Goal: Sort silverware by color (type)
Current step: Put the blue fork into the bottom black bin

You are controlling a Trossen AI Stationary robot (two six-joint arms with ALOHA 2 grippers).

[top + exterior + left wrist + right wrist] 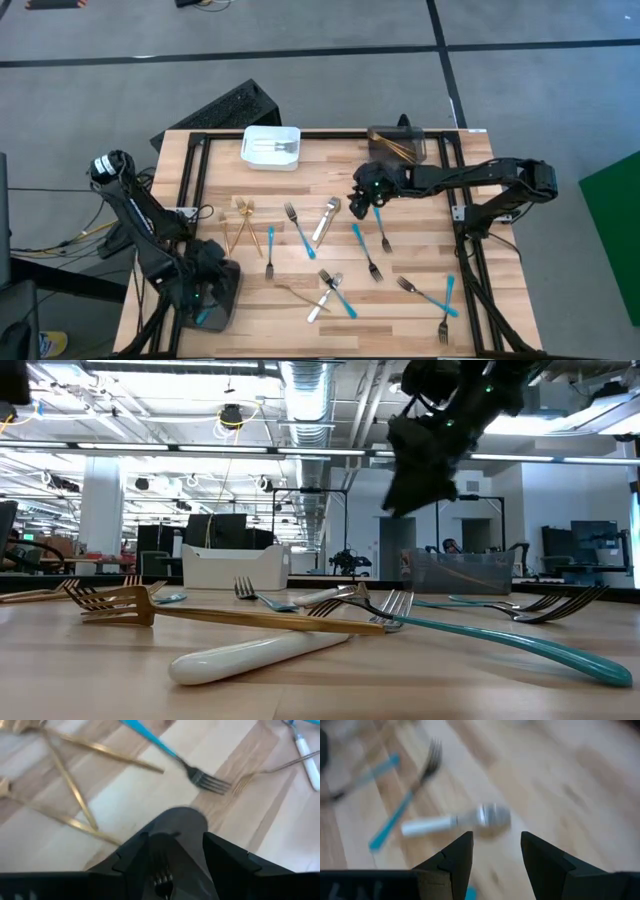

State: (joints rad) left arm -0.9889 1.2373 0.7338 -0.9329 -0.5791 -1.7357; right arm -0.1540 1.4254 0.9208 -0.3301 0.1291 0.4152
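Right gripper (pixel 362 203): your right arm reaches in over the middle of the worktop (pixel 410 310); its jaws stand parted with nothing between them, above the white-handled spoon (pixel 326 219).
Left gripper (pixel 207 283): your left arm sits low at the near left corner, over a dark grey bin (pixel 222 298). In the left wrist view the fingers (pixel 134 854) flank the bin's end and a fork (pixel 160 880) shows down inside it; you cannot tell whether the jaws grip anything.
Gold pieces (pixel 243 222): a crossed cluster lies left of centre, with one more gold fork (pixel 293 292) nearer the front.
Blue-handled forks: one (pixel 299 229) lies just left of the white-handled spoon, one (pixel 270 250) beside the gold cluster, others (pixel 366 251) spread toward the right front.
White bin (pixel 272 147): at the back edge, left of centre, holding silver pieces.
Clear bin (pixel 399 145): at the back edge, right of centre, with gold pieces in it.
Front crossing (pixel 331 292): a white-handled piece and a blue-handled fork lie across each other.
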